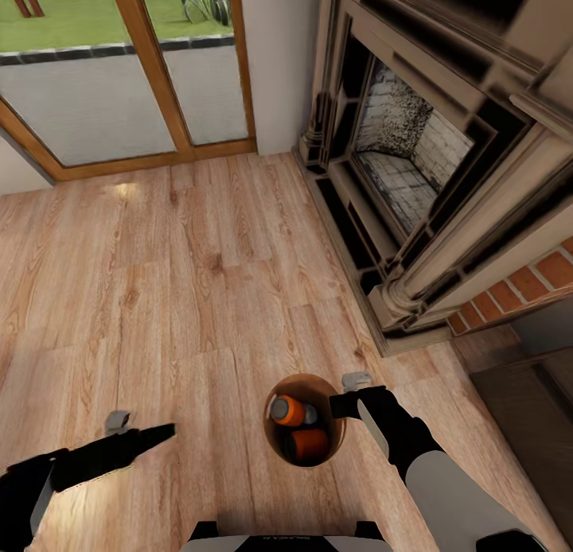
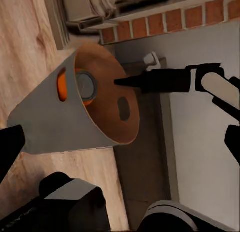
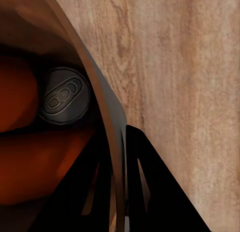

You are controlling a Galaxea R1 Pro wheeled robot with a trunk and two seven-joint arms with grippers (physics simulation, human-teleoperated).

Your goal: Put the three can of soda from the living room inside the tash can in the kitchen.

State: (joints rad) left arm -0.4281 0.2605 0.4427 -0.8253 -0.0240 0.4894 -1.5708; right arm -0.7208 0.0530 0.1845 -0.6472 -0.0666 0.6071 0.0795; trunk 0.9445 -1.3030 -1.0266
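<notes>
1. The tash can [image 1: 274, 439] is seen at the lower centre of the head view, above the wood floor [image 1: 159, 297].
2. Orange soda cans [image 1: 288, 411] are seen lying inside it.
3. Its rim is pinched by the right gripper [image 1: 341, 403] fingers [image 3: 145, 187].
4. The left gripper [image 1: 163, 433] is held well apart; its finger state cannot be told.

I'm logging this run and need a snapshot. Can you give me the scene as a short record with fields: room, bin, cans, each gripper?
room: living room, wood plank floor, brick fireplace, wood-framed glass doors
bin: round tapered grey bin, held off the floor near the robot's front
cans: at least two orange soda cans with dark grey tops lying inside the bin; a third cannot be confirmed
right gripper: shut on the bin's rim
left gripper: holds nothing; jaw state unclear
</notes>
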